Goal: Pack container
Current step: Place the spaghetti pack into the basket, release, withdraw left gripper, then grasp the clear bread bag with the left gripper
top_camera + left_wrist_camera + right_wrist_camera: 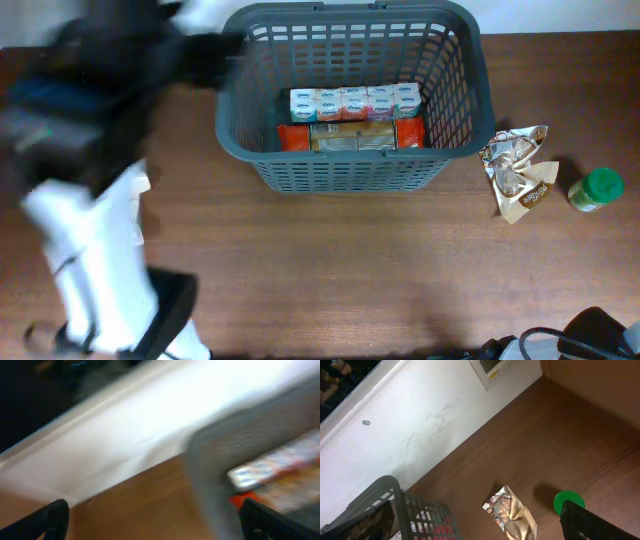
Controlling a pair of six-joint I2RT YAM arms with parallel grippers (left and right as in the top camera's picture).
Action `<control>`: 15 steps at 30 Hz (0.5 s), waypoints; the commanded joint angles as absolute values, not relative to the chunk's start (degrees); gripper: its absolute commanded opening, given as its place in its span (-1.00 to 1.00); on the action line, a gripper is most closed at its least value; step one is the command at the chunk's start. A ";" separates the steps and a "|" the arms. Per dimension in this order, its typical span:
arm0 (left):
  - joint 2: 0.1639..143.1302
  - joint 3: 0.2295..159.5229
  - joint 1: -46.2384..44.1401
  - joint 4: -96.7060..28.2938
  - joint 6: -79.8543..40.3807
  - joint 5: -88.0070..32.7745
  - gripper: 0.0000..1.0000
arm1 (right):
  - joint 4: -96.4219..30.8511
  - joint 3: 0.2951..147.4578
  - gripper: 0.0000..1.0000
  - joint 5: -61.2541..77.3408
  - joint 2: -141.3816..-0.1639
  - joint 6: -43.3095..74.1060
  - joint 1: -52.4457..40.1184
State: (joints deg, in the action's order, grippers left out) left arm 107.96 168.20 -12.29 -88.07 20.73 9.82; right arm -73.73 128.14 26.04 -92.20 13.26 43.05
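Wide open, the left gripper (154, 512) shows its two dark fingertips (56, 512) at the bottom corners of a heavily blurred wrist view. Wood and the basket's grey side lie between them and nothing is held. The right gripper (475, 515) also looks spread wide above the tabletop and empty. One dark finger (587, 520) sits at the lower right corner, and a dark shape at the lower left appears to be its mate.

The container (345, 172), a dark grey lattice basket, sits at the far middle of the wooden table (330, 260), close to the white wall (420, 425). On its floor a row of small white, blue and pink packs (354, 103) lies along the far side. The row touches a flat package with red ends (352, 135) on the near side.

The left arm (95, 250), white-cased and smeared by blur in the overhead view, fills the left of the table. Its dark upper part reaches toward the container's left rim. Near the container's right corner lies a crumpled brown-and-white snack bag (520, 175). A green-lidded jar (598, 188) stands near the bag, not touching it. The dark base of the right arm (600, 335) shows at the near right edge.
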 commanded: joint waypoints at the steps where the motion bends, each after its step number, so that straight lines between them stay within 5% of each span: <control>1: 108.12 167.26 -1.34 -93.73 13.87 10.09 0.99 | -73.76 128.53 0.97 26.15 -92.47 12.95 43.16; 7: 109.10 150.43 14.61 -96.55 10.11 3.90 0.99 | -73.76 128.53 0.97 26.13 -92.47 12.95 43.16; 15: 113.58 118.69 23.20 -84.29 17.04 2.15 0.99 | -73.76 128.53 0.98 26.13 -92.47 12.95 43.16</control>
